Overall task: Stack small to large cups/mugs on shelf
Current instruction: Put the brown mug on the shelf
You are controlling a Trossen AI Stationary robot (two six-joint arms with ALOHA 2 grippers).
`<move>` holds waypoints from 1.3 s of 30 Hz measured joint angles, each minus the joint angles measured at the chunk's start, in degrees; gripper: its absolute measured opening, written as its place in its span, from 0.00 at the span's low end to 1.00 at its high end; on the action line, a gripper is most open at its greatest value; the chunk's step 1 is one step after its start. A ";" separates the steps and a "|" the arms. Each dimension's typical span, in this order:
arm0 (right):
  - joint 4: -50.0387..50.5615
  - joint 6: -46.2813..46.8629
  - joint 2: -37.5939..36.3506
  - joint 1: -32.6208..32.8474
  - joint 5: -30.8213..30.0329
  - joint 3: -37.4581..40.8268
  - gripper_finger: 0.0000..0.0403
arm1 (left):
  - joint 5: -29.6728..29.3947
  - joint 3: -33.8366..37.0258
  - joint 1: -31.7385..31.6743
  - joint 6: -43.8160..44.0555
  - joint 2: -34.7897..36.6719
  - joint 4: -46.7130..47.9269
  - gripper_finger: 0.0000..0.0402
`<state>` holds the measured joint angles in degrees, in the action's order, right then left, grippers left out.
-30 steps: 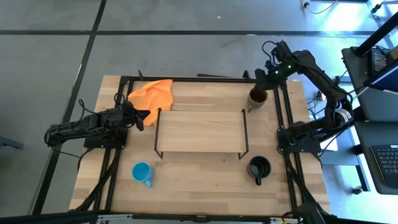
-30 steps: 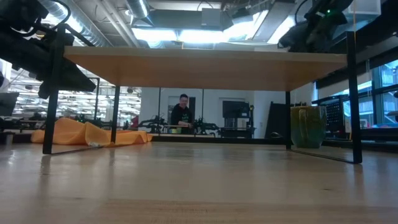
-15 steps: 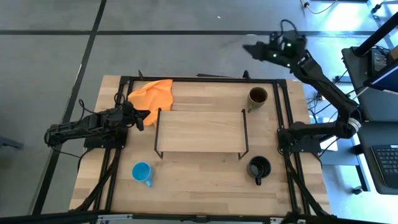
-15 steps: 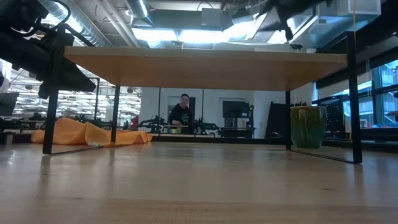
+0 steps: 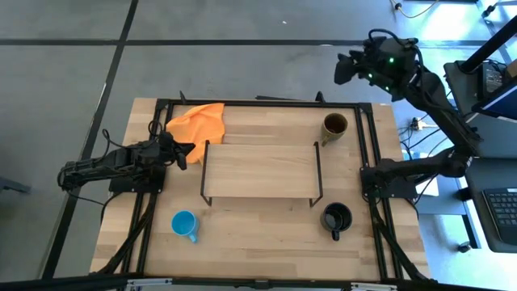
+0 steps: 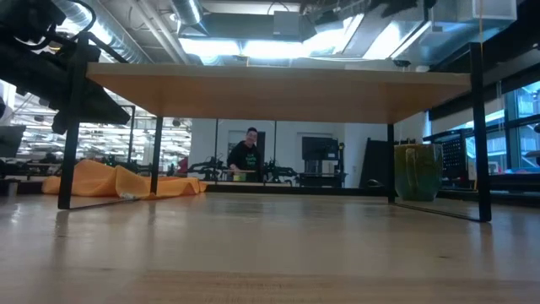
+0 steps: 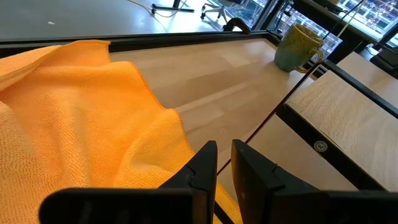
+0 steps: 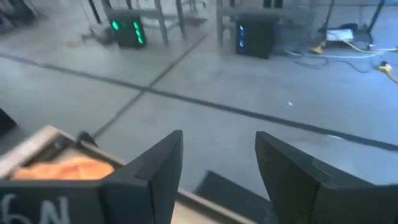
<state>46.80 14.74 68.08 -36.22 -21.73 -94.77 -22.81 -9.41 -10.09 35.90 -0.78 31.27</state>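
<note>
The right pincer [image 5: 346,68] hangs high beyond the far edge of the light-wood counter [image 5: 258,246], out over the grey floor, its two dark fingers [image 8: 155,168] spread apart with nothing between them. The larger olive-brown mug with a glossy inside [image 5: 334,125] stands on the counter below and just nearer than this pincer, beside the far right corner of the low rectangular light-wood shelf on thin black wire legs [image 5: 258,170]. The medium black mug [image 5: 336,217] sits well nearer still, off the shelf's near right corner, its handle pointing toward the counter's near edge.

The left pincer [image 5: 184,153] waits low at the shelf's left end, its fingers [image 7: 202,171] drawn nearly together with only a narrow slit between them and holding nothing. A crumpled orange cloth [image 5: 196,123] lies under and just beyond its tips, toward the counter's far edge. The small light-blue mug [image 5: 185,224] stands on the counter well to the near side of this pincer, by the shelf's near left corner.

The shelf top carries no mug. In the low view a person [image 6: 248,154] shows far off in the room, seen beneath the shelf board.
</note>
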 joint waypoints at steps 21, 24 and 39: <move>4.80 3.22 9.78 -6.54 9.69 -0.30 0.50 | 1.51 0.02 0.00 1.11 0.00 0.02 0.10; 10.17 4.19 11.64 -6.96 12.63 -0.28 0.50 | 1.51 0.02 -0.01 1.17 0.00 0.02 0.10; 37.59 12.23 13.01 -5.08 9.15 -0.23 0.50 | 1.49 0.02 0.00 1.22 0.00 0.02 0.10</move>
<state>84.39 26.98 81.08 -41.30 -12.58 -95.00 -21.32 -9.39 -10.09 37.12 -0.78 31.29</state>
